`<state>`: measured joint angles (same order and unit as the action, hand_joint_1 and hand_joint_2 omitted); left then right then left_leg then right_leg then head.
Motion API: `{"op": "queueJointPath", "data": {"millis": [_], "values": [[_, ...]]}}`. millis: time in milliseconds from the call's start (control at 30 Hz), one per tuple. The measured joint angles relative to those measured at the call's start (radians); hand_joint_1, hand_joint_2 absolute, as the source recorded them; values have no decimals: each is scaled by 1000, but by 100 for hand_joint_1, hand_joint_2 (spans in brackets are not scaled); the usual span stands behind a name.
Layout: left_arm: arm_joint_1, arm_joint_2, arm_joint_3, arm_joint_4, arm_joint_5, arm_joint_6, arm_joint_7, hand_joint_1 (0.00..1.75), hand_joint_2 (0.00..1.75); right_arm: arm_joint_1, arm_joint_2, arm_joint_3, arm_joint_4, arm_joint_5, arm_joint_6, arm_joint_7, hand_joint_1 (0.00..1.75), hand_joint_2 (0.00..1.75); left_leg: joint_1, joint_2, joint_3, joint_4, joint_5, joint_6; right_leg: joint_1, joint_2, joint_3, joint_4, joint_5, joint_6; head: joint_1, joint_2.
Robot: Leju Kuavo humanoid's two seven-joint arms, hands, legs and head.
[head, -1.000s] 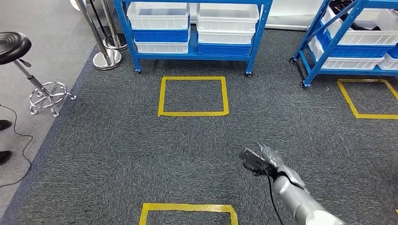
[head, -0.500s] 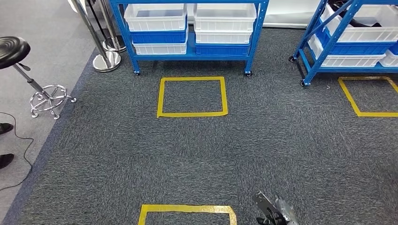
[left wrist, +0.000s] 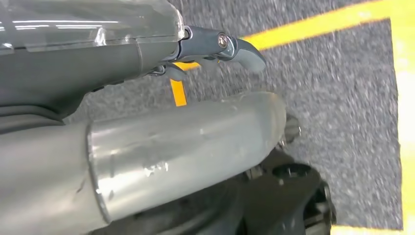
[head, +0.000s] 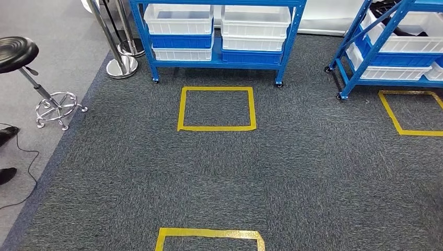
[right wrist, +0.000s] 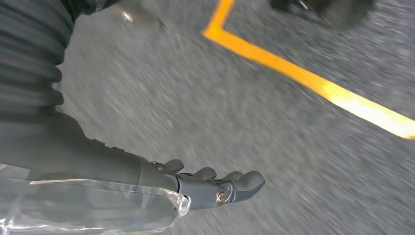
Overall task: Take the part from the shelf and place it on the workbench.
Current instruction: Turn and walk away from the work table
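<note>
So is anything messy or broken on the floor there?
Nothing stands out. The white and blue bins sit stacked in neat rows on the blue shelf, the yellow tape square lies flat on the grey carpet, and the black stool stands upright beside it. Nothing looks spilled or broken.

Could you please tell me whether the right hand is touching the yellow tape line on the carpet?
Apart. The right wrist view shows the right hand hanging with plain grey carpet between its fingers and the yellow tape line.
</note>
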<state>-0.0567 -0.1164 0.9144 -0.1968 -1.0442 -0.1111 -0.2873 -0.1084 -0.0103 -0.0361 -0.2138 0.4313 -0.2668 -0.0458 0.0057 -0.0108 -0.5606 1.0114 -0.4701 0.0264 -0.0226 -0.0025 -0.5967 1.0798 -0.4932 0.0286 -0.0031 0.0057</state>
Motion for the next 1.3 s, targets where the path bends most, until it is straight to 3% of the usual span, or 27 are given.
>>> {"op": "queueJointPath", "data": {"millis": [33, 167, 233, 300, 333, 367, 400, 500, 567, 667, 733, 800, 833, 867, 900, 967, 1033, 1200, 1233, 1300], "values": [[0, 0, 4, 0, 1, -2, 1, 0, 0, 9, 6, -11, 3, -11, 10, 6, 0, 0, -1, 1, -1, 4, -3, -6, 2, 1, 14, -30, 6, -5, 0, 0], [0, 1, 16, 0, 0, -3, 17, 0, 0, 36, 33, -45, 10, -43, 49, 28, 0, 175, 2, 3, -3, 20, -20, -30, 5, 3, 20, -43, 7, -33, -1, 0], [2, 2, 20, 0, 1, -1, 17, 0, 0, 40, 47, -56, 13, -49, 63, 52, 0, 87, 5, 4, -34, 93, -71, -39, 4, 2, 20, -47, 10, -44, -1, 0], [1, 4, 24, 0, 2, 0, 11, 0, 0, 42, 59, -66, 16, -53, 72, 78, 0, 0, 6, 5, -91, 223, -136, -44, 7, 0, 19, -46, 10, -49, -1, 0], [1, 5, 27, 0, 4, 2, 6, 0, 0, 43, 65, -71, 18, -55, 75, 89, 0, 0, 6, 5, -111, 271, -152, -45, 8, -1, 19, -46, 10, -50, -1, 0], [1, 7, 30, 0, 5, 3, -1, 0, 0, 44, 72, -76, 19, -59, 77, 98, 0, 0, 5, 5, -116, 284, -146, -44, 10, -1, 20, -46, 10, -50, -1, 0], [1, 10, 32, 0, 5, 5, -8, 0, 0, 45, 78, -81, 20, -62, 78, 105, 0, 0, 5, 5, -100, 258, -123, -42, 11, -1, 21, -46, 9, -50, -1, 0], [-5, 17, 36, 0, 4, 9, -25, 0, 0, 46, 93, -93, 20, -63, 80, 113, 0, 0, 1, 5, -5, 64, -36, -25, 14, 0, 24, -44, 9, -48, -1, 0], [-9, 21, 36, 0, 2, 10, -31, 0, 0, 46, 100, -97, 20, -62, 78, 117, 0, 0, -5, 6, 21, 5, -26, -17, 15, 0, 22, -44, 10, -40, 0, 0], [-9, 23, 36, 0, -1, 11, -37, 0, 0, 46, 104, -109, 20, -64, 73, 127, 0, 0, -2, 7, 26, -10, -16, -3, 14, 0, 21, -41, 8, -23, 0, 0], [-10, 23, 36, 0, -2, 11, -38, 0, 0, 46, 104, -116, 20, -64, 73, 134, 0, 0, 4, 10, 31, -22, -5, 8, 15, 1, -6, 19, -35, -14, 0, 0], [-10, 23, 36, 0, -3, 10, -39, 0, 0, 47, 104, -123, 21, -64, 73, 142, 0, 0, 3, 11, 29, -23, -4, 12, 12, 2, -62, 141, -99, -9, 0, 0], [-10, 23, 36, 0, -3, 10, -38, 0, 0, 48, 104, -125, 21, -63, 73, 146, 0, 0, 3, 11, 29, -22, -4, 12, 10, 2, -85, 191, -116, -6, 0, 0], [-10, 23, 36, 0, -3, 9, -37, 0, 0, 48, 104, -126, 21, -61, 73, 148, 0, 0, 3, 11, 29, -22, -5, 12, 8, 2, -95, 212, -114, -4, 0, 0], [-10, 22, 36, 0, -4, 9, -35, 0, 0, 49, 104, -127, 21, -58, 74, 151, 0, 0, 3, 10, 30, -20, -6, 11, 6, 2, -86, 194, -92, -2, 0, 0], [-9, 20, 36, 0, -6, 9, -33, 0, 0, 50, 103, -129, 22, -52, 74, 152, 0, 0, 4, 9, 32, -14, -13, 5, 1, 2, -25, 71, -26, -2, 0, 0], [-10, 17, 36, 0, -9, 9, -32, 0, 0, 49, 103, -131, 22, -49, 74, 152, 0, 0, 2, 8, 30, -5, -21, -7, 4, 3, 21, -26, 4, -9, 0, 0], [-11, 16, 36, 0, -16, 12, -28, 0, 0, 49, 104, -132, 22, -44, 74, 152, 0, 0, 3, 8, 24, 20, -45, -34, 6, 3, 34, -49, 0, -38, 0, 0], [-12, 15, 36, 0, -16, 13, -28, 0, 0, 49, 105, -132, 22, -43, 74, 152, 0, 0, 5, 8, 7, 58, -67, -38, 4, 2, 36, -51, 0, -44, 0, 0], [-11, 14, 36, 0, -17, 13, -28, 0, 0, 49, 105, -132, 22, -38, 74, 152, 0, 0, 7, 8, -58, 184, -125, -45, 6, 1, 38, -52, -3, -52, 0, 0]]}}
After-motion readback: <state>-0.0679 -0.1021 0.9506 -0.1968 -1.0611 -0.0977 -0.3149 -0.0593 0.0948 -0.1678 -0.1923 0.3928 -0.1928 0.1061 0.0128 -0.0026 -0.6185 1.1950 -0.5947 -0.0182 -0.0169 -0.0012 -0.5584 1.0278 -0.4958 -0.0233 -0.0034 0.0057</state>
